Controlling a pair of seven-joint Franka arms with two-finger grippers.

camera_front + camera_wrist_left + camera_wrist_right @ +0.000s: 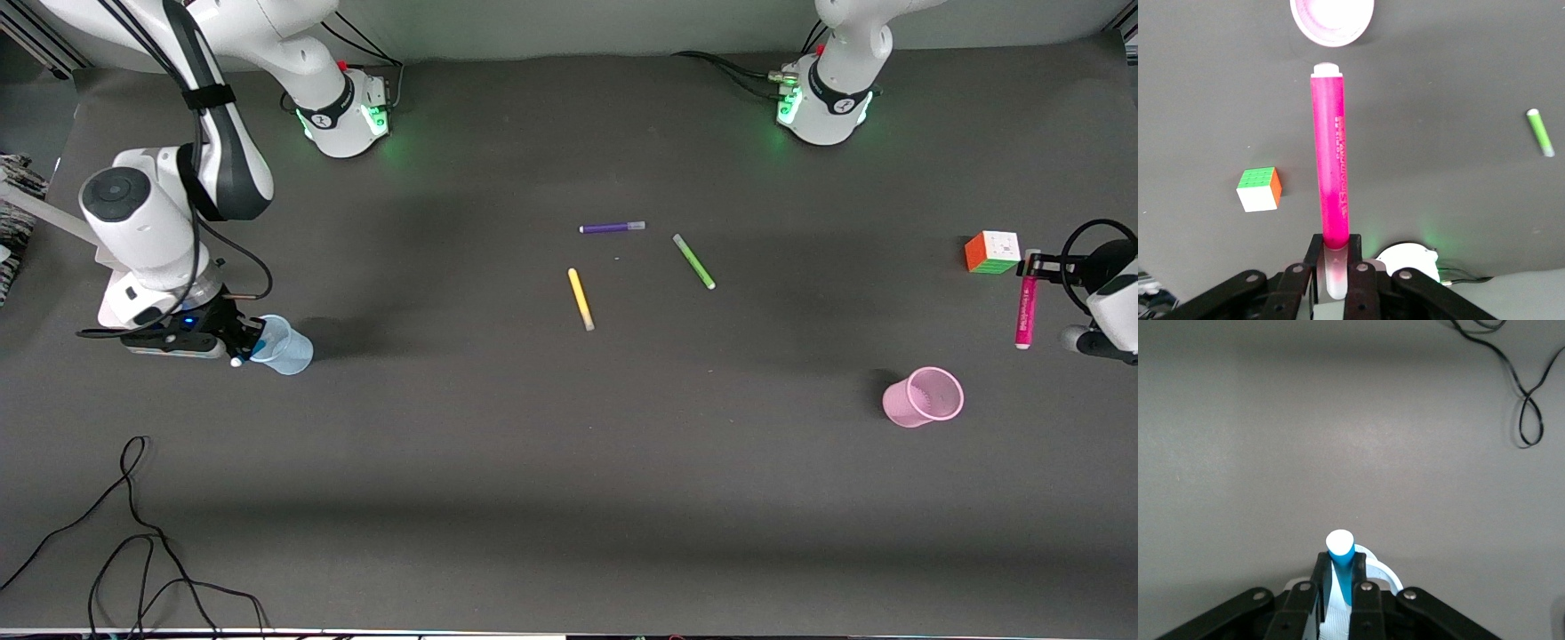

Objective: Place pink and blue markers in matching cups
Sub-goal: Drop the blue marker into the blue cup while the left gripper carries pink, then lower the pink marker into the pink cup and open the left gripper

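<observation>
A: What is seen nearest the front camera?

B: The pale pink translucent plastic cup (924, 396), standing upright on the worktop (551, 462) toward the left arm's end, mouth open upward. Farther from the camera, close to that end's edge, the left end effector (1031, 263) is pinched on the pale cap end of the slim magenta-pink felt-tip marker (1026, 311).

A: How does that marker lie relative to the cup?

B: Its long axis is hung from the end effector, free end toward the cup; in the left wrist view the cup mouth (1332, 20) is seen just past the marker's tip (1330, 173). A short carry along that axis is judged to be what remains.

A: And the other arm?

B: Near the right arm's edge, the right end effector (238, 342) is closed on the blue felt-tip marker (1340, 567), against the pale blue translucent cup (283, 346). Whether the marker is inside cannot be told.
</observation>
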